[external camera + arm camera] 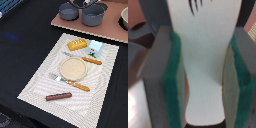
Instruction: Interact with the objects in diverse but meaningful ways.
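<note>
Gripper (203, 70) pads clamp a white tube (203, 55); carrying seems underway. Next move, I'd judge: setting it down at the grey pots behind the mat.

Grey pincer (204, 75) with green pads.
Two blocky grey fingers (155, 75) each carry a teal-green foam-like pad (175, 80) on the inner face.

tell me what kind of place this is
Likely a tabletop play-kitchen setup, not a real kitchen: a striped placemat set with a plate, fork and toy food, plus grey pots on a board behind.
</note>
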